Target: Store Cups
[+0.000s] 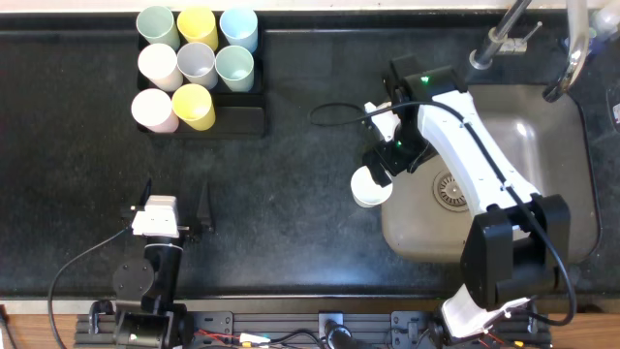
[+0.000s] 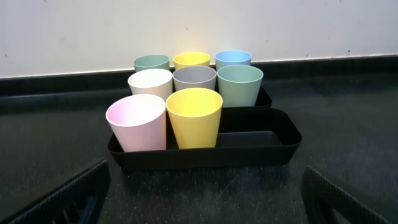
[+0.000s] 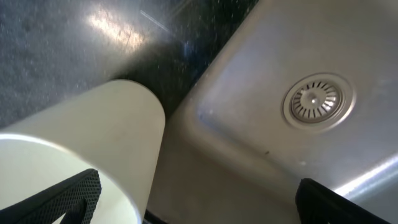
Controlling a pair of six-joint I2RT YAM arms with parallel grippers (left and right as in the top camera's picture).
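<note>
A black tray (image 1: 242,120) at the counter's back left holds several cups in green, yellow, blue, white, grey and pink (image 1: 153,110); its front right slot (image 2: 261,140) is bare. A white cup (image 1: 368,186) stands at the sink's left edge, mouth up. My right gripper (image 1: 380,167) hangs over it, open, with one finger (image 3: 68,199) above the cup's mouth (image 3: 56,174) and the other over the sink. My left gripper (image 1: 175,201) is raised near the front left, open and holding nothing, facing the tray (image 2: 205,155).
The steel sink (image 1: 542,126) with its drain (image 3: 314,99) lies to the right, a faucet (image 1: 499,34) behind it. A black cable (image 1: 334,109) loops over the counter between the tray and the right arm. A dark counter stretches between the tray and the sink.
</note>
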